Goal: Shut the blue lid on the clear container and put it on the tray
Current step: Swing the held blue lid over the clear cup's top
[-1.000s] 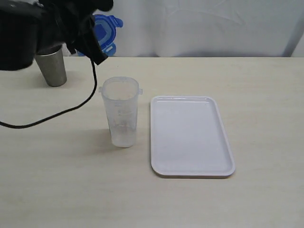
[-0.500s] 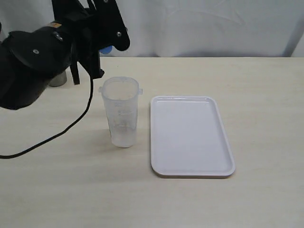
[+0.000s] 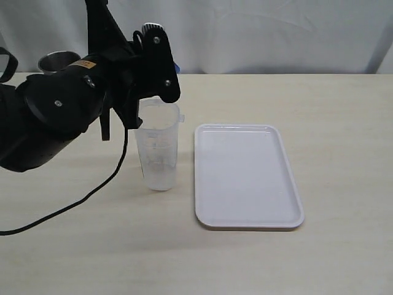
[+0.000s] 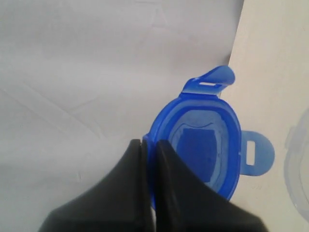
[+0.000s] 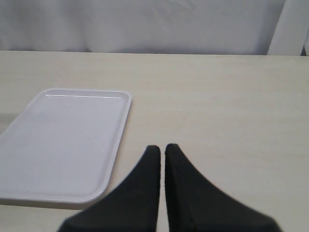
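Note:
The blue lid [image 4: 205, 140] hangs in the air, its edge pinched by my left gripper [image 4: 148, 143], which is shut on it. In the exterior view the black left arm [image 3: 67, 107] hides almost all of the lid; only a blue sliver [image 3: 177, 67] shows beside the gripper body just above the rim of the clear container [image 3: 159, 150]. The container stands upright and open on the table, left of the white tray [image 3: 245, 178]. My right gripper [image 5: 162, 147] is shut on nothing, low over the table beside the tray [image 5: 67, 145].
A steel cup [image 3: 52, 62] stands at the back left, partly behind the left arm. A black cable [image 3: 92, 193] trails across the table from that arm. A white curtain closes off the back.
The left arm has swung right from the back left near the steel cup to just over the container's rim, carrying the lid. The container and tray have not moved.

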Robot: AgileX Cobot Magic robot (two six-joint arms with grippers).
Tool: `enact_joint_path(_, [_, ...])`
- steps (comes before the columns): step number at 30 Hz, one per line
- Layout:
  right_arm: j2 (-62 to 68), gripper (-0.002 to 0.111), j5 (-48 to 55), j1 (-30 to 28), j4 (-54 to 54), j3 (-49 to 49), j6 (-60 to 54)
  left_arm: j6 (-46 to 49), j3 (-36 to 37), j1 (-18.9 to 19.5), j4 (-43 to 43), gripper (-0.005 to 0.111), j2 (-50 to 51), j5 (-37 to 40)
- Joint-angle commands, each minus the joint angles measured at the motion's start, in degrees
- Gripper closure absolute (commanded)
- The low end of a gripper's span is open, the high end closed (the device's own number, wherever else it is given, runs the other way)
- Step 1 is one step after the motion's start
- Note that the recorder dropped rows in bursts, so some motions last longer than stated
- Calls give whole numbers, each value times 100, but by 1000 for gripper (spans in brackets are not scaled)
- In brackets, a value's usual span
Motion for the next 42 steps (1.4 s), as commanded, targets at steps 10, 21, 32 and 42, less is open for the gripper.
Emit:
enact_joint_path(10, [-28,104,-19,11,3,13,-21,184,10,-153,-215,107,65,167])
enact_joint_path(21, [-28,104,-19,11,3,13,-21,184,10,-318,-103,107,65,-385])
enact_joint_path(32, [-28,104,-19,11,3,13,-21,184,10,-344,-445,107,65,-266])
enact_joint_path(42, [-28,104,-19,11,3,13,-21,184,57,-344,-138,107,65,-681])
